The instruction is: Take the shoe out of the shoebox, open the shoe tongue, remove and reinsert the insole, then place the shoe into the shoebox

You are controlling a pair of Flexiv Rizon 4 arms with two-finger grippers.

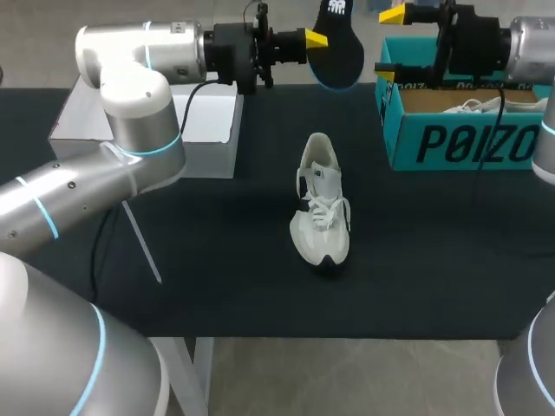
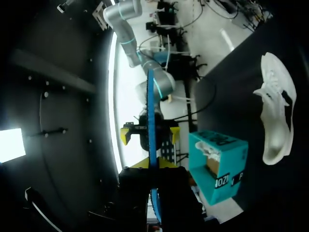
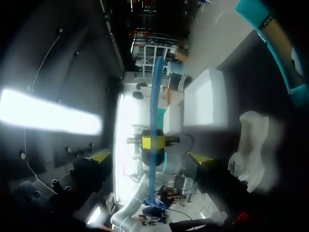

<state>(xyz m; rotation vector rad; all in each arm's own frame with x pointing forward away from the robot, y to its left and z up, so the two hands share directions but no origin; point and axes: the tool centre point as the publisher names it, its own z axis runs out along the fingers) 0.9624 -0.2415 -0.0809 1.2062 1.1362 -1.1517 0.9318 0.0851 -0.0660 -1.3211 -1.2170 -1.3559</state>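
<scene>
High over the table's far side, my left gripper (image 1: 316, 39) is shut on a black insole (image 1: 340, 48) with a blue edge. In the left wrist view the insole (image 2: 150, 130) shows edge-on, rising from my left gripper (image 2: 154, 165). Facing it from the right, my right gripper (image 1: 390, 43) stands open, with the insole just ahead of its yellow tips. The right wrist view has the insole (image 3: 155, 111) ahead of my open right gripper (image 3: 149, 159). A white shoe (image 1: 321, 204) lies on the black table, apart from both grippers. The teal shoebox (image 1: 468, 143) stands at the back right.
Inside the shoebox lies another white shoe (image 1: 486, 104). A white box (image 1: 204, 130) sits at the back left, under my left arm. The black table cloth (image 1: 217, 277) is bare around the shoe and toward the front edge.
</scene>
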